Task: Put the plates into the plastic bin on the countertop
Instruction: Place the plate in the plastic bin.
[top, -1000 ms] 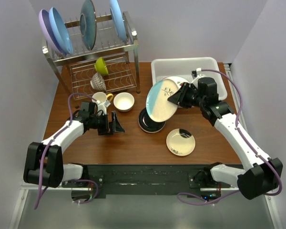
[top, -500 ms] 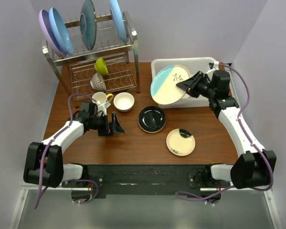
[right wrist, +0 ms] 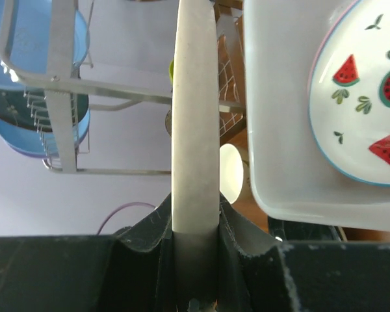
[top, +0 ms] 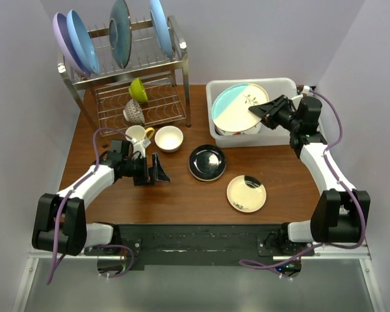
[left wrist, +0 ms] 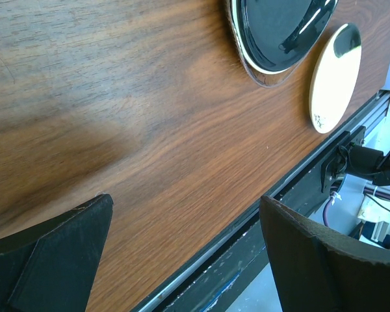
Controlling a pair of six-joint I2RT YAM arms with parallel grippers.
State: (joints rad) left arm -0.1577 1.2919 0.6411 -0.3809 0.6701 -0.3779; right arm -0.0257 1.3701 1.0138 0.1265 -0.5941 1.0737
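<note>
My right gripper [top: 265, 110] is shut on the rim of the teal-and-cream plate [top: 239, 106] and holds it over the white plastic bin [top: 287, 87]. In the right wrist view the plate shows edge-on [right wrist: 195, 117] between the fingers, next to a white plate with red fruit slices [right wrist: 364, 97] lying in the bin [right wrist: 279, 130]. A glossy black plate [top: 207, 161] sits on a clear glass plate, and a small cream plate [top: 246, 193] lies on the countertop [top: 182, 195]. My left gripper [top: 159, 170] is open and empty, low over the wood left of the black plate [left wrist: 283, 29].
A steel wire rack [top: 140, 71] at the back left holds blue, lilac and dark teal plates, a green cup and a patterned cup. A mug [top: 138, 135] and a small cream bowl [top: 169, 138] stand in front of it. Walls close in on both sides.
My right gripper has carried the teal-and-cream plate up and to the right, from above the black plate to over the bin, laying it flatter. The left arm has not moved.
</note>
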